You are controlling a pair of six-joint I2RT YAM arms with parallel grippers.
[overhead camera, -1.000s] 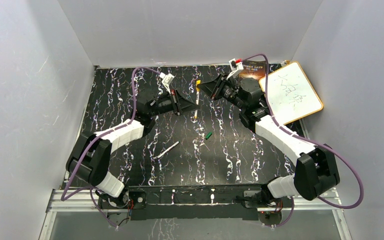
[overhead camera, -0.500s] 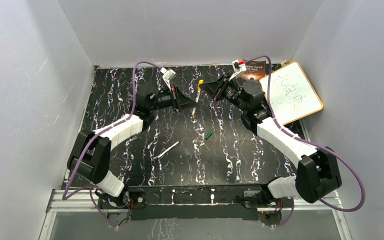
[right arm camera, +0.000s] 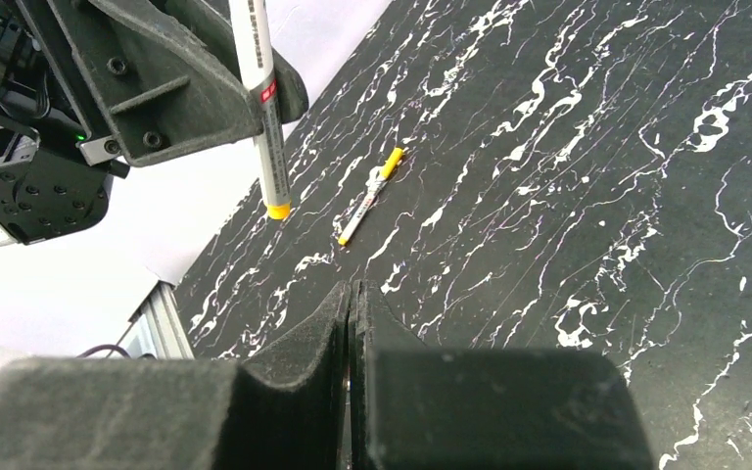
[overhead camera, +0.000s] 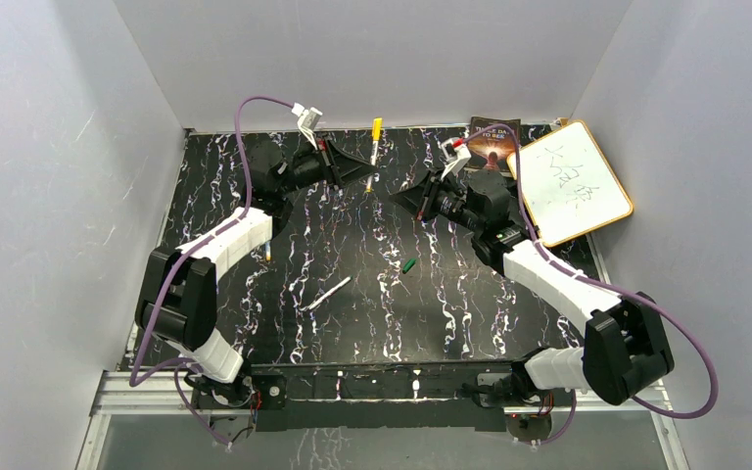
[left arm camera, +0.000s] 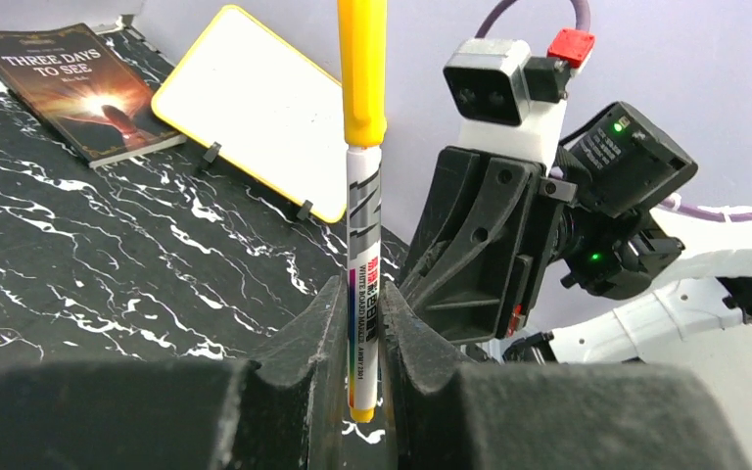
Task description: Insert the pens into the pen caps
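My left gripper (overhead camera: 366,174) is shut on a whitish pen (overhead camera: 372,155) and holds it upright above the back of the table. A yellow cap (overhead camera: 376,127) sits on the pen's top end. In the left wrist view the pen's barrel (left arm camera: 363,294) is clamped between my fingers, with the yellow cap (left arm camera: 362,69) above. My right gripper (overhead camera: 395,195) is shut and empty, just right of the held pen and apart from it. A green cap (overhead camera: 407,264) lies mid-table. An uncapped pen (overhead camera: 328,292) lies left of it. Another yellow-capped pen (right arm camera: 370,196) lies on the table.
A book (overhead camera: 494,134) and a small whiteboard (overhead camera: 573,181) lie at the back right corner. Grey walls close in the left, back and right sides. The black marbled tabletop (overhead camera: 450,304) ends at a metal rail in front.
My left gripper has lifted the pen up and back, with the yellow cap now on it. My right gripper has let go of the cap and drawn away to the front.
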